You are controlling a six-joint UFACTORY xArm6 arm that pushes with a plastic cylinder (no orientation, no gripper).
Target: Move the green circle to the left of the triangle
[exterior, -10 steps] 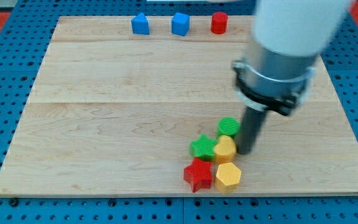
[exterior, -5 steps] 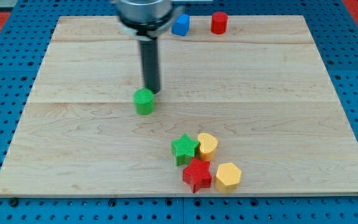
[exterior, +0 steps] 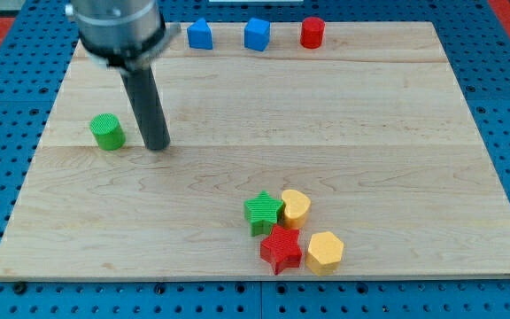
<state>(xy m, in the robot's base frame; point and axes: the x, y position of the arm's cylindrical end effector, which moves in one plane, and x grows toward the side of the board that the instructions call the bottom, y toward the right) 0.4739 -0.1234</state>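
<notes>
The green circle [exterior: 107, 131] stands on the wooden board at the view's left, about mid-height. My tip [exterior: 157, 146] rests on the board just to the right of it, a small gap apart. The blue triangle [exterior: 200, 34] sits near the board's top edge, up and to the right of the green circle. The rod rises from the tip to the arm's grey collar at the view's top left.
A blue cube [exterior: 257, 34] and a red cylinder [exterior: 312, 32] stand in the top row right of the triangle. A cluster at the bottom middle holds a green star [exterior: 263, 212], a yellow heart [exterior: 296, 206], a red star [exterior: 281, 249] and a yellow hexagon [exterior: 325, 251].
The green circle has slid from the bottom cluster to the board's left side. My tip has followed it leftward. The green star and yellow heart shifted slightly.
</notes>
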